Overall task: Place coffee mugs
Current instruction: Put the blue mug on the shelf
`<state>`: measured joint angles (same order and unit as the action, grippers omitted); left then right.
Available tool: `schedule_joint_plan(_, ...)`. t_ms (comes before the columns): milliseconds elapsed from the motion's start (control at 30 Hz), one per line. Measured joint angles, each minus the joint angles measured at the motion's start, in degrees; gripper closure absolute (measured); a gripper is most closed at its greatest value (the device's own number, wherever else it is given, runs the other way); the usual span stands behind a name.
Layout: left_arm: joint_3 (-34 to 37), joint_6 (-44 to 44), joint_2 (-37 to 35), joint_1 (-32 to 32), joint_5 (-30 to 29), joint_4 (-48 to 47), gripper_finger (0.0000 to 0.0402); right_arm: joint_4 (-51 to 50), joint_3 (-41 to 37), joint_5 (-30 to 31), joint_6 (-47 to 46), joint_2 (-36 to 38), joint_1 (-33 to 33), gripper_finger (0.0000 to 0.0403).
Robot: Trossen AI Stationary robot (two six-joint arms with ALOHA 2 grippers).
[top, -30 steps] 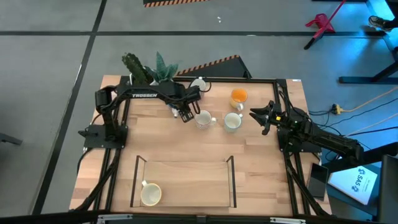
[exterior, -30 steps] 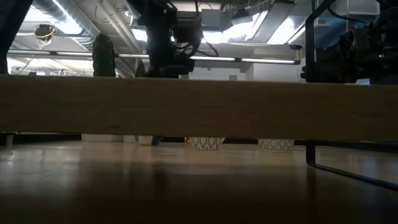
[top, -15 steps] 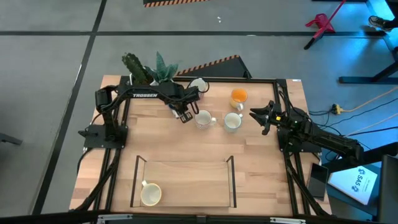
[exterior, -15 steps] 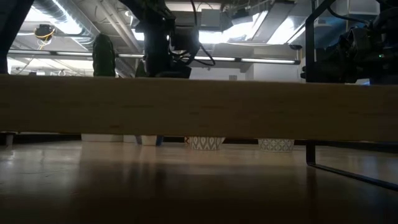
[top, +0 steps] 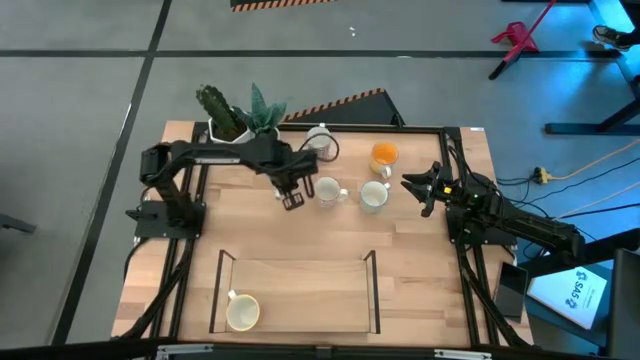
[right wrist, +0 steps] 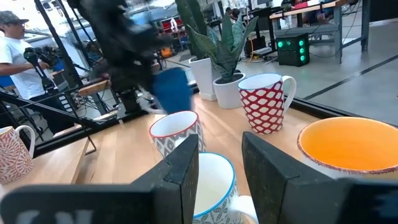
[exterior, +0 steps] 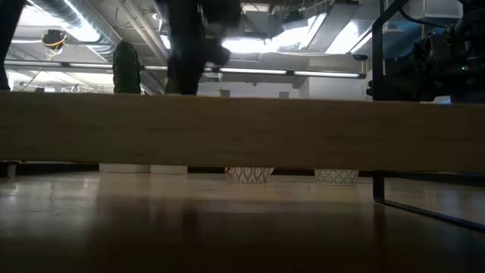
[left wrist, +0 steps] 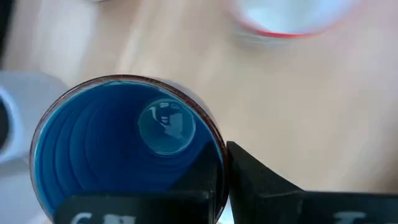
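Note:
My left gripper [top: 292, 195] is shut on a blue mug [left wrist: 124, 155], which also shows blurred above the table in the right wrist view as the blue mug [right wrist: 171, 87]. Two white mugs [top: 326, 190] [top: 373, 195] stand side by side on their bases at mid-table. An orange mug [top: 384, 154] and a red-patterned mug [top: 320, 138] stand farther back. A cream mug [top: 242, 312] sits in the near left corner of a wire frame [top: 370, 290]. My right gripper [top: 415, 190] stands open at the right, just short of the blue-rimmed white mug [right wrist: 208, 180]. My left gripper has one finger inside the blue mug and the other finger [left wrist: 267, 186] outside, with the mug's wall at the rim [left wrist: 217, 149] pinched between them. The fingers come from above, pointing down. The mug hangs upright, mouth up, lifted clear of the table.
Two potted plants [top: 215, 105] [top: 265, 105] stand at the table's far left edge. A wooden board [exterior: 242, 133] blocks the middle of the low view. A person [right wrist: 15, 43] stands in the room beyond the table.
My left gripper has risen with the blue mug and shifted a little toward the table's near edge. The mug's base, which stood on the table in the low view, has gone up out of sight. My right arm has kept still.

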<state>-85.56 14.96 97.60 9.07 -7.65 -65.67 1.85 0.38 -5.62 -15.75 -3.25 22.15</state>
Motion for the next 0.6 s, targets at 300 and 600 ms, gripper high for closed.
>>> schedule_joint_plan(300,-10.5,11.8,-4.3,-20.8,3.4,-3.2,0.0391,-0.2,0.0,1.2,0.0,0.0,0.0,0.0292)
schedule_joint_plan(600,-22.2,1.3,4.5,-35.6,8.9,-1.0,0.0392,-0.2,0.0,1.4,0.0,0.0,0.0,0.0292)
